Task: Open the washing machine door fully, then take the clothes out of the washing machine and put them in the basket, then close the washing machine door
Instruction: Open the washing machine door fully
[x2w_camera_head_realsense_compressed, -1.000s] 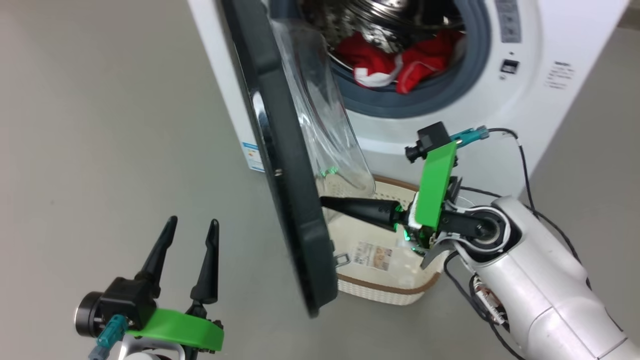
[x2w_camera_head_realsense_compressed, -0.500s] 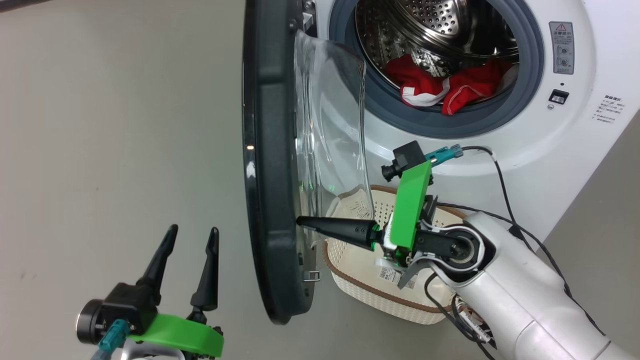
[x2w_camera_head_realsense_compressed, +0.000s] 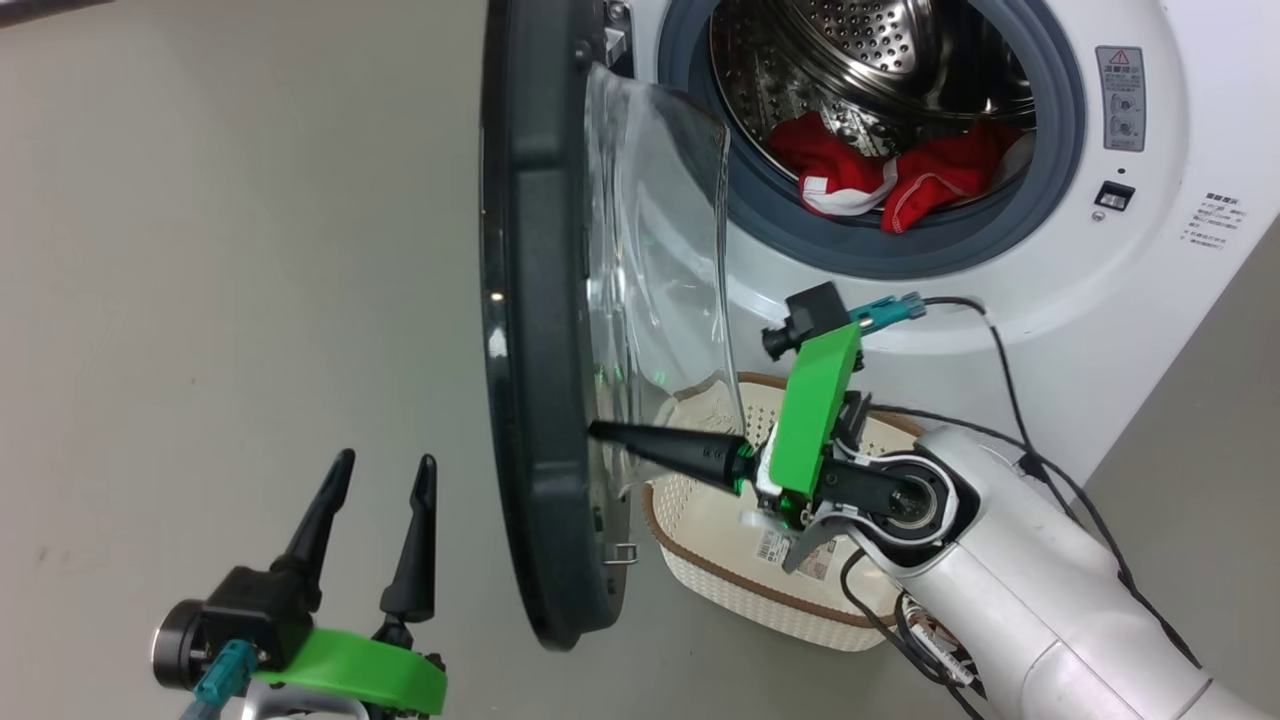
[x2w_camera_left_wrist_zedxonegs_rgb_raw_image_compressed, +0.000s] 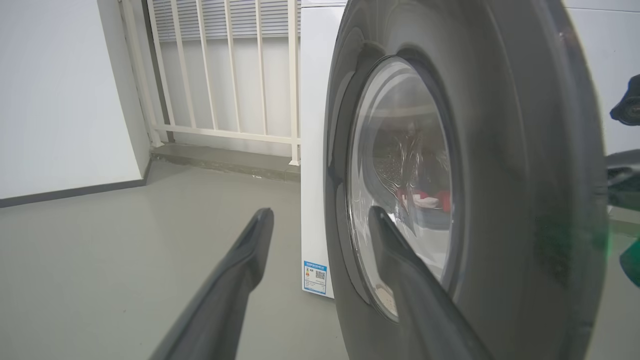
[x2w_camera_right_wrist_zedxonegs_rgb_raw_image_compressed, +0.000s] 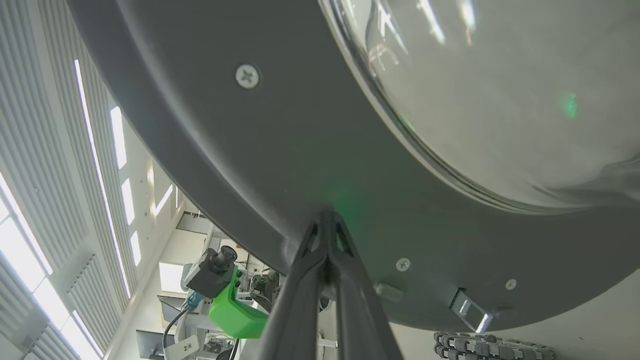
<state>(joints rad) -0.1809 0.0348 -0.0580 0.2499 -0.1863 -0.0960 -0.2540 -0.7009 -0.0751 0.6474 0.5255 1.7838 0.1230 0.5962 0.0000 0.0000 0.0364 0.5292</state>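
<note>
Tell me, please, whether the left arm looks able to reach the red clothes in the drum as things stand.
Probably not: the washing machine door, only partly open, stands between the left end effector and the red clothes in the drum.

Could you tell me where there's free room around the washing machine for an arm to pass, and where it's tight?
Free: the grey floor left of the washing machine door, around the open left gripper; also the drum above the clothes. Crowded: between door and basket, where the shut right gripper touches the door's inner rim.
</note>
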